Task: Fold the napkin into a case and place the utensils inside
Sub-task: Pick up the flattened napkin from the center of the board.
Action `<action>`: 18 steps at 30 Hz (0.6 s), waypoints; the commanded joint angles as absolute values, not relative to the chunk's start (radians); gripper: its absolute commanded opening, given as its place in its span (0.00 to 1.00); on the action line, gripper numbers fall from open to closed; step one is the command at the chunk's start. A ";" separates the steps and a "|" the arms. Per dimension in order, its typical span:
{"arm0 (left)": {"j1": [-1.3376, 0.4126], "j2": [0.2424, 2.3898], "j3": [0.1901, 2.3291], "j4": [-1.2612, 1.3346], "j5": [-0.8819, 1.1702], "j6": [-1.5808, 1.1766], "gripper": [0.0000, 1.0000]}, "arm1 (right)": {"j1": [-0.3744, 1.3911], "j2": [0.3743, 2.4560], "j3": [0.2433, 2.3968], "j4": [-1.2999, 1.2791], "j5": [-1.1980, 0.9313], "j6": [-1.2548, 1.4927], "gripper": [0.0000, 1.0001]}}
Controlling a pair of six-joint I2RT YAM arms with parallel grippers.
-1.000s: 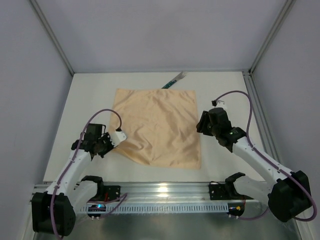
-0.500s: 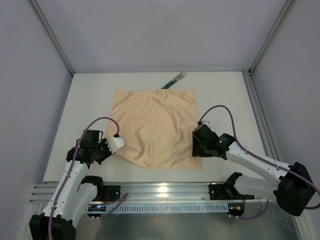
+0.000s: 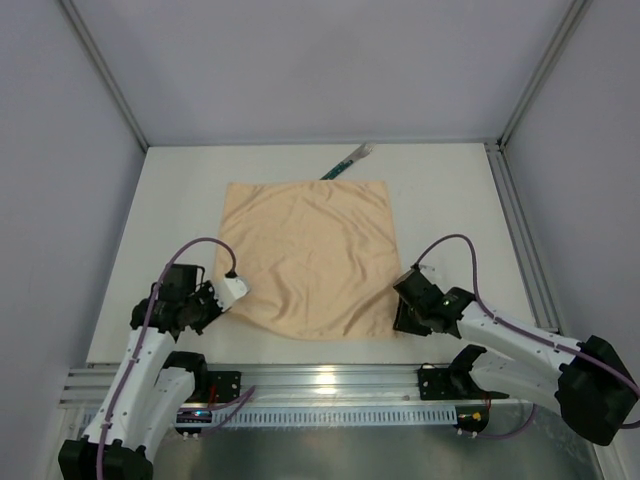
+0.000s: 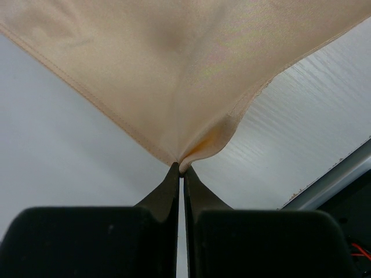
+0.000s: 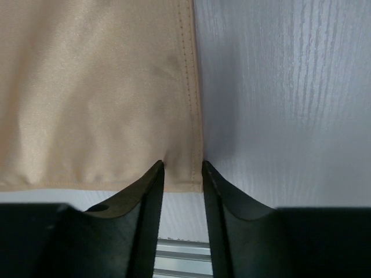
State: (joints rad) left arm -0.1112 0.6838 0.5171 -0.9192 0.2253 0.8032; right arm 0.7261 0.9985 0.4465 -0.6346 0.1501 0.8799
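Fingers (image 4: 167, 191) on your left gripper (image 4: 181, 167) are pressed together on the near-left corner of the napkin (image 3: 310, 250). They have drawn it closer to the near edge of the table (image 3: 450, 200) than a second ago. Your right gripper (image 5: 181, 174) has come down from the cloth's right edge to its near-right corner, jaws apart astride it. The utensils (image 3: 348, 160) stay beyond the far edge.

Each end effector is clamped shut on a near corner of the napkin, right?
Not quite. The left end effector is shut on its napkin corner, but the right wrist view shows the right end effector open, astride the other corner.
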 commanded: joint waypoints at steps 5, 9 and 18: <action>-0.114 0.673 0.540 -0.934 0.255 0.767 0.00 | 0.735 0.997 0.388 -0.571 0.118 0.936 0.06; -0.114 0.667 0.572 -0.971 0.250 0.761 0.00 | 0.735 0.904 0.391 -0.612 0.159 0.945 0.04; -0.112 0.632 0.638 -1.040 0.224 0.755 0.00 | 0.733 0.654 0.485 -0.758 0.181 0.897 0.04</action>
